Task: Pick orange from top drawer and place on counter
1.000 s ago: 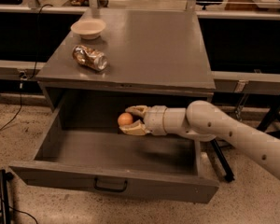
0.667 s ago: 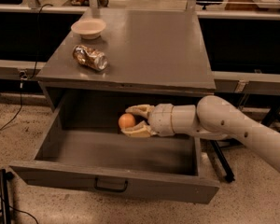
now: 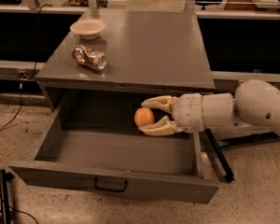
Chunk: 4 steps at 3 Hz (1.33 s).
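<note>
**A:** What is the gripper [image 3: 143,116] doing?

**B:** Its two pale, curved plastic fingers [image 3: 157,128] are clamped on the orange [image 3: 144,117], one arching over it and one cupped under it. The fruit is small, round and smooth, and it is held inside the top drawer [image 3: 112,181], above the drawer's floor, towards the right rear.

**A:** What is close around it?

**B:** The front lip of the counter [image 3: 144,45] runs just above the upper finger. The drawer's right wall is below the wrist, and the thick, rounded white arm [image 3: 252,106] comes in over that wall from the right. To the gripper's left and in front of it is the open cavity of the drawer, flat grey metal with straight walls. The front panel is well in front, with a small dark handle [image 3: 111,186] at its centre.

**A:** And on top?

**B:** The counter is smooth, grey and slightly glossy. Up and to the left of the gripper lies a crushed shiny can [image 3: 89,58], with a shallow cream bowl [image 3: 87,28] beyond it. The floor [image 3: 252,195] is pale and speckled
</note>
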{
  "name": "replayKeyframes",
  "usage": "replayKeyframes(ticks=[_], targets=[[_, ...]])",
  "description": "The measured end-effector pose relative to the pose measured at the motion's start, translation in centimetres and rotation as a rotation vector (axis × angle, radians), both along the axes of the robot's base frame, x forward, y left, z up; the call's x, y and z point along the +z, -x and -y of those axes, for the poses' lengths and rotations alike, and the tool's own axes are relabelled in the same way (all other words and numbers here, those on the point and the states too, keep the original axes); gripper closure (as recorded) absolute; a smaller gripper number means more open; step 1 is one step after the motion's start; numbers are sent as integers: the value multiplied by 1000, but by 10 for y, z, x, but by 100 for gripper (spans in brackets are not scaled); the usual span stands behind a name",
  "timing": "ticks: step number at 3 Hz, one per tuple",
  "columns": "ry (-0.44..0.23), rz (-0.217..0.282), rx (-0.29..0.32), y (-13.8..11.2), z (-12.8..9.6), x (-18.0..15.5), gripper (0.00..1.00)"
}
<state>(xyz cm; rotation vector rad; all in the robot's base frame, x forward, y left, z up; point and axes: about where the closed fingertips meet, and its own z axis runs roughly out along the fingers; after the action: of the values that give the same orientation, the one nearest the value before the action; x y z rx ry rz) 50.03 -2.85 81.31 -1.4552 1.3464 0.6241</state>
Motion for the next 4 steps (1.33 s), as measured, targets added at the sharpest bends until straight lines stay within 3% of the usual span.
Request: replayKeyframes(ticks=[1,2,3,4], targets=[[4,-8,-27,-4,31,44,100],[-28,-92,-125,-50,72,87,100],[-59,-149,-160,-99,73,112,100],[-74,-196,-178,-146,50,114,100]])
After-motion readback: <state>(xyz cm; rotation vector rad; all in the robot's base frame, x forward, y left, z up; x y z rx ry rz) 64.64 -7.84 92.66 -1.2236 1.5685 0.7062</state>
